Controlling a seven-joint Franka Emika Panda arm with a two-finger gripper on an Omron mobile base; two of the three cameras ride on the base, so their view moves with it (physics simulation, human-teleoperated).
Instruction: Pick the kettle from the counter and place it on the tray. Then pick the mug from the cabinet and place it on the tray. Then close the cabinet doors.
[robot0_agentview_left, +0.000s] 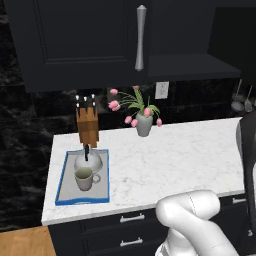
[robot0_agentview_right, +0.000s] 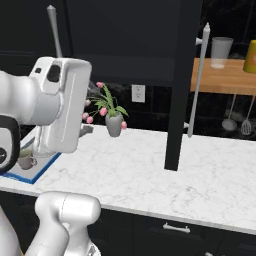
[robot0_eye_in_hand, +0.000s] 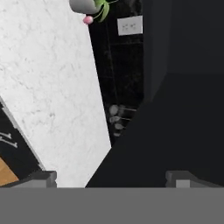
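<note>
Tray (robot0_agentview_left: 62, 187): you saw it at lower left, kettle (robot0_agentview_left: 89, 161) and mug (robot0_agentview_left: 85, 179) on it.
Gripper (robot0_eye_in_hand: 111, 177): fingers wide apart, holding nothing, close to a black cabinet door (robot0_eye_in_hand: 175, 131).

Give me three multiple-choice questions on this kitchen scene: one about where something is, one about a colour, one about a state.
1. Where is the mug?
A. on the tray
B. in the cabinet
C. beside the vase

2. What colour is the tray's rim?
A. red
B. blue
C. green

3. How is the right cabinet door?
A. shut
C. open
B. missing

Answers: 1 A, the mug stands on the tray in front of the kettle. 2 B, a bright blue edge runs round the grey inside. 3 C, it juts out edge-on over the counter.
</note>
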